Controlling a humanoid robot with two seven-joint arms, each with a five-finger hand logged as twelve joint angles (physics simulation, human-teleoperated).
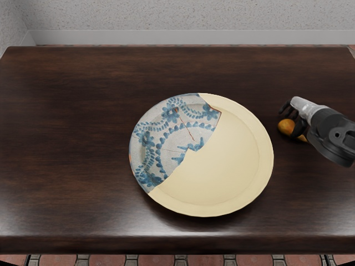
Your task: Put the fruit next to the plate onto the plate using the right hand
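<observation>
Well, from my station I saw the fruit [287, 127] – small, orange – just to the right of the plate [266, 160], near its rim but not on it, over the dark wooden table [72, 138]. The right hand [294, 119] was on it, its arm coming in from the right edge; the dark fingers [287, 109] curled round the fruit and gripped it, so only part of the orange skin showed between them. Whether the fruit touched the tabletop, I could not tell. The plate lay flat at the middle of the table – cream over most of its surface, with a cracked blue-and-white patterned section on its left side. Nothing lay on it.
</observation>
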